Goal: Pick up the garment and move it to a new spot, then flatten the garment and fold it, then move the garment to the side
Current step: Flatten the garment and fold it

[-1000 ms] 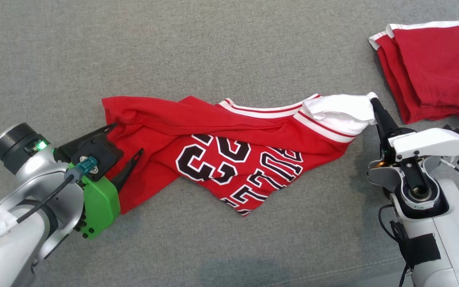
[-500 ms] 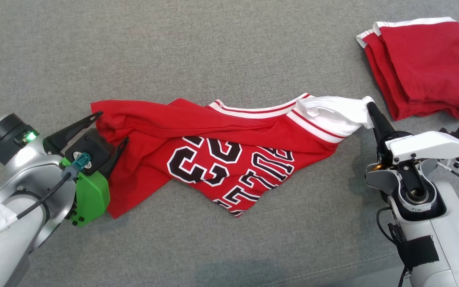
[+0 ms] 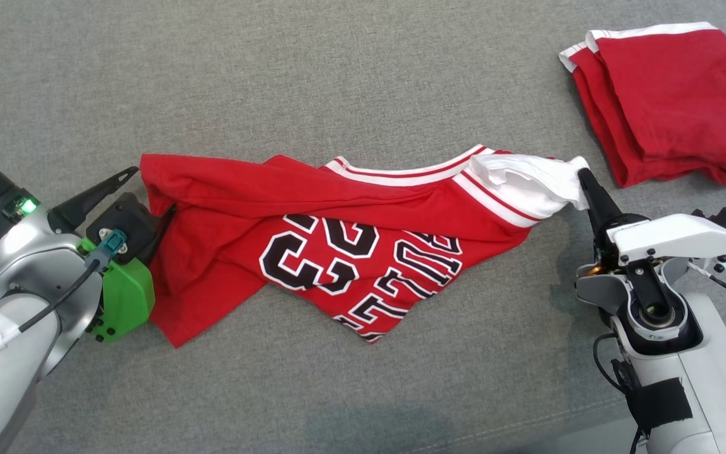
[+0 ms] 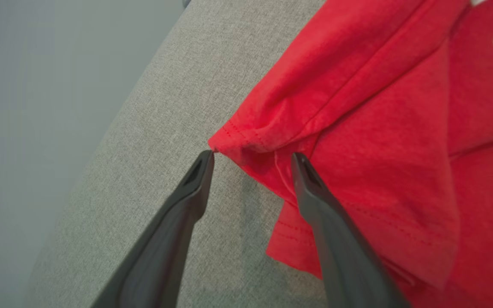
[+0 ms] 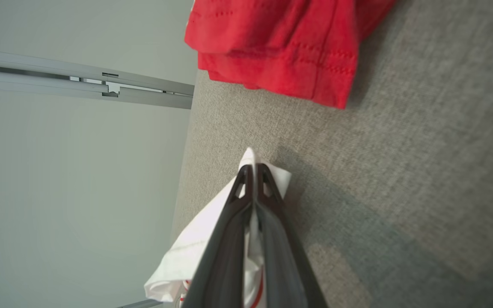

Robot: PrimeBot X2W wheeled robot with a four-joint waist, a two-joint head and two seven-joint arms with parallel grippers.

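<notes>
Shirt (image 3: 338, 252): one, red with black-and-white lettering, crumpled and stretched left to right across the middle of the bench (image 3: 338, 75).
Right tool (image 3: 582, 173): one, clamped tight on the white sleeve (image 3: 527, 180) at the shirt's right end.
Left tool (image 4: 253, 155): one, spread wide, astride the hem corner (image 4: 225, 139) at the shirt's left end, gripping nothing.
Step, as I judge it: taking that corner to spread the shirt flat.
Doing it well: I should push in until the folded hem sits deep, close, then pull left, low and even, against my right grip.
Other cloth: one folded red pile (image 3: 659, 107), far right, apart from the shirt.
</notes>
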